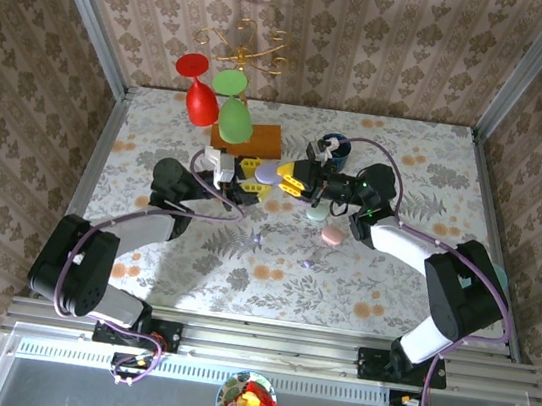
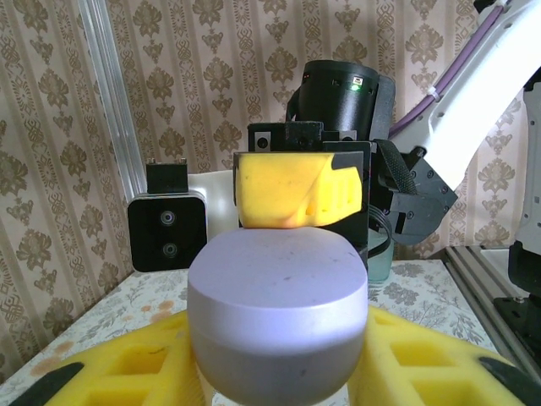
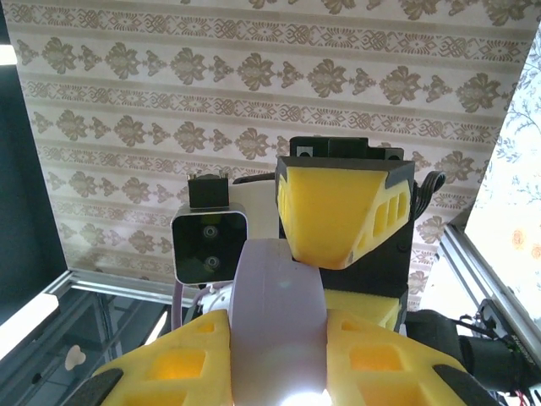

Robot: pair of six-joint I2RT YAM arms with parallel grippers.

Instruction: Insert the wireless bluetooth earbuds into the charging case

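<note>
Lilac case, aloft above table, clamped by left claw and right claw, both closed tight on it; earbuds too small to pick out; likely hazard: opposed pulls, glossy shell slipping, dropping.

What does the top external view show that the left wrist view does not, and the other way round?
Top view: the pink case on the table, the orange box, the gold wire stand. Left wrist view: the lilac case close up, pressed between two yellow fingers, with a two-lens camera behind it. Both: the lilac case, gripped from two sides.
</note>
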